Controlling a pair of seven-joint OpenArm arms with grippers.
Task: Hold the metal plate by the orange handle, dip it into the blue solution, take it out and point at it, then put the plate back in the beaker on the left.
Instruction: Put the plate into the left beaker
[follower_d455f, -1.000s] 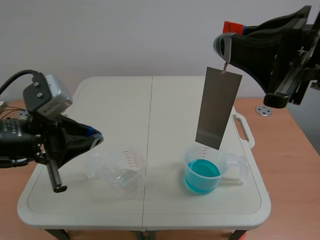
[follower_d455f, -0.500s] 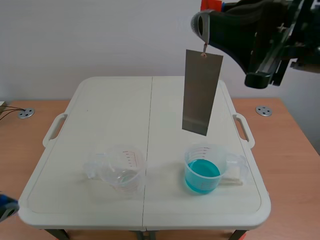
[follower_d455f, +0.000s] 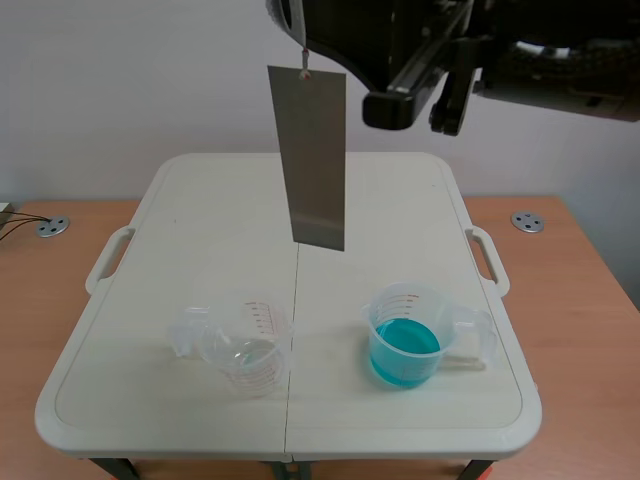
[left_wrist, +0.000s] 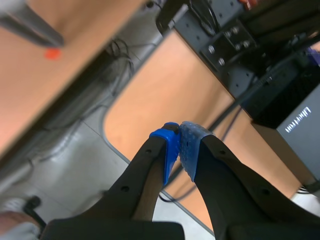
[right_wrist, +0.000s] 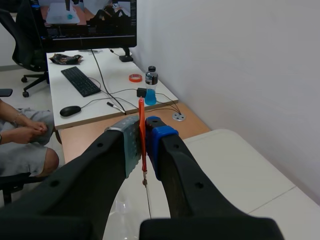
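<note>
The grey metal plate (follower_d455f: 315, 160) hangs upright high over the middle of the white table (follower_d455f: 200, 200), between the two beakers and above both. It dangles from a thin orange handle (right_wrist: 142, 117), and my right gripper (right_wrist: 143, 137) is shut on that handle; the plate shows only edge-on under the fingers in the right wrist view. The beaker of blue solution (follower_d455f: 405, 340) stands at the front right. The empty clear beaker (follower_d455f: 245, 348) stands at the front left. My left gripper (left_wrist: 179, 145) is shut on nothing, out of the scene view, facing floor and cables.
The right arm (follower_d455f: 450, 50) crosses the top of the scene view. Wooden desks flank the table, with metal discs (follower_d455f: 527, 221) on them. The right wrist view shows a desk with a keyboard (right_wrist: 80, 80), a bottle (right_wrist: 151, 86) and a seated person (right_wrist: 22, 137).
The right arm has swung left and upward, carrying the plate from above the blue beaker to over the table's middle. The left arm has withdrawn out of the scene view.
</note>
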